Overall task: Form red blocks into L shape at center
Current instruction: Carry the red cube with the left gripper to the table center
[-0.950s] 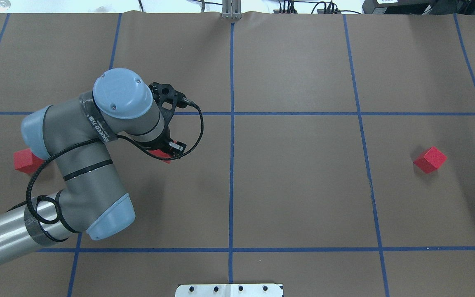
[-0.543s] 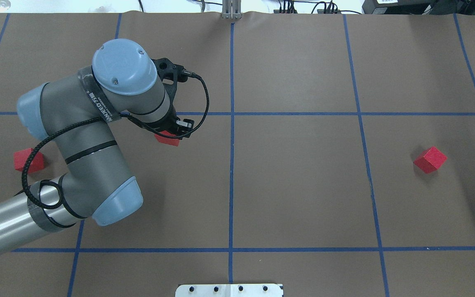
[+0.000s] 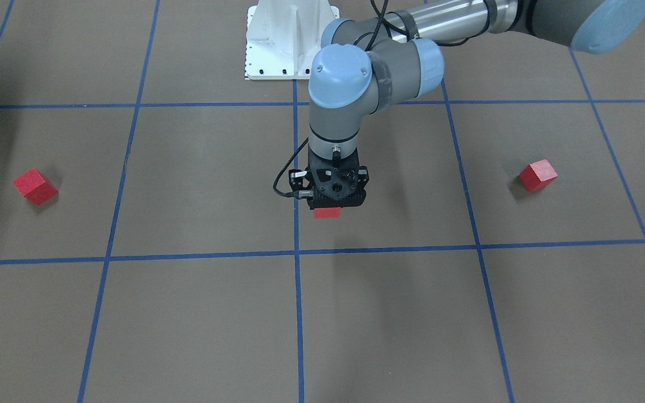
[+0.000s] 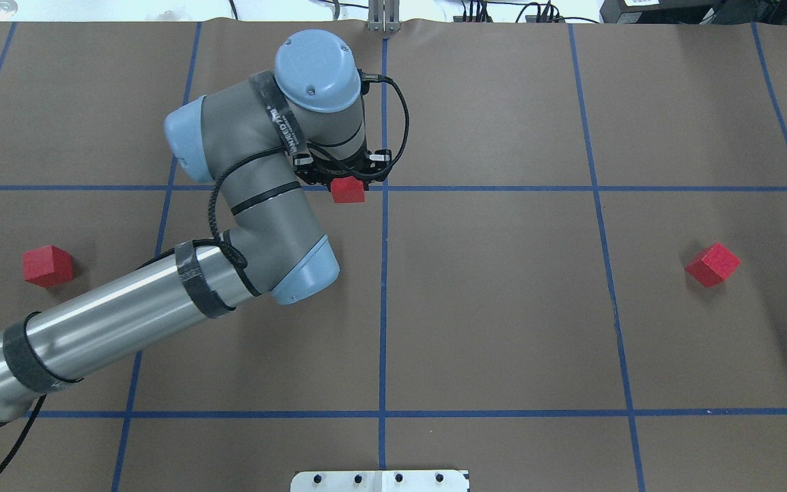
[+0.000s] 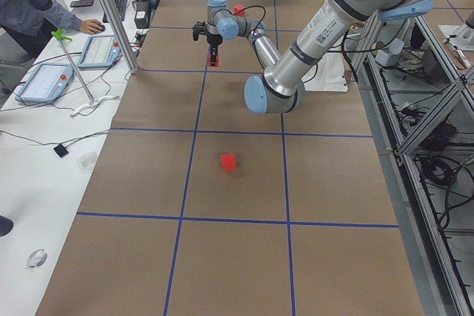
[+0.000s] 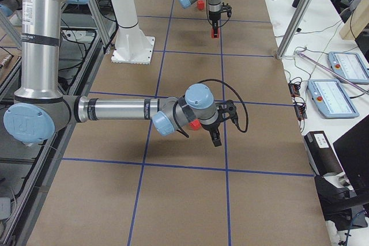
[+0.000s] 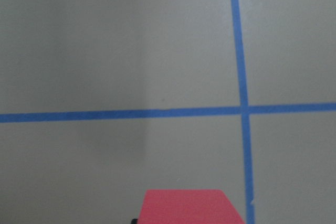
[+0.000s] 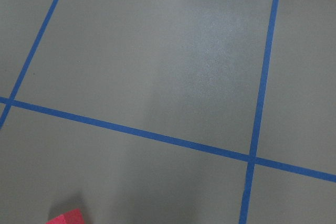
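The robot's left gripper, a black two-finger claw, is clamped shut on a small matte red cube and holds it, well clear of the paper, over the brown paper-covered table surface. The cube hangs about midway between the surface's left and right edges, in the half farther from the white base plate. It is just to the robot's left of the middle blue tape line, where that line meets a cross line. The center patch on that line lies nearer the base plate. A second red cube sits near the left edge and a third red cube toward the right edge, both well apart from the held one. The right gripper shows only in a side view, near the third cube; whether its claw is open cannot be told.
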### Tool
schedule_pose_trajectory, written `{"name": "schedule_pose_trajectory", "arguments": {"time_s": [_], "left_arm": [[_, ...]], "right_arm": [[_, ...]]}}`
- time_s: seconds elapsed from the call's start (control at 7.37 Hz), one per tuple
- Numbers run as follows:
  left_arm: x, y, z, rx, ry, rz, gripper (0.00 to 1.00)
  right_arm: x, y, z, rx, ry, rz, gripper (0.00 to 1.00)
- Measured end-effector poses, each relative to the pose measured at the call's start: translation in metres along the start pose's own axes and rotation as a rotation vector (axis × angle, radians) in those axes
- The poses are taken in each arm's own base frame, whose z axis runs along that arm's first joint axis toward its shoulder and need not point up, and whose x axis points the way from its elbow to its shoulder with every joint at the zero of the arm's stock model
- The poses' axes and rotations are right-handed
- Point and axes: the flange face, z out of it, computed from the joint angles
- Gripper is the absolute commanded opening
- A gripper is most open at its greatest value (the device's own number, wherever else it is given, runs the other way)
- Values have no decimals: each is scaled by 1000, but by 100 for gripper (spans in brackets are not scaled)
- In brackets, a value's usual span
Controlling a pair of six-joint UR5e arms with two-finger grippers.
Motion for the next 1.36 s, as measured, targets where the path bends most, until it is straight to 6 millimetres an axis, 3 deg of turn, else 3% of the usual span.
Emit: {"name": "schedule_pose_trajectory", "arguments": {"time_s": [0.41,0.81,1.36], "left_arm": [[10,-16,41,-18,-29,-19,0],[21,1,63,-51,-45,22,0],[32,24,74,-74,-45,55,0]], "right_arm": [[1,0,1,-1,2,2,99],[2,0,2,-3,2,3,99],[2,-2,2,-2,3,3,100]]}}
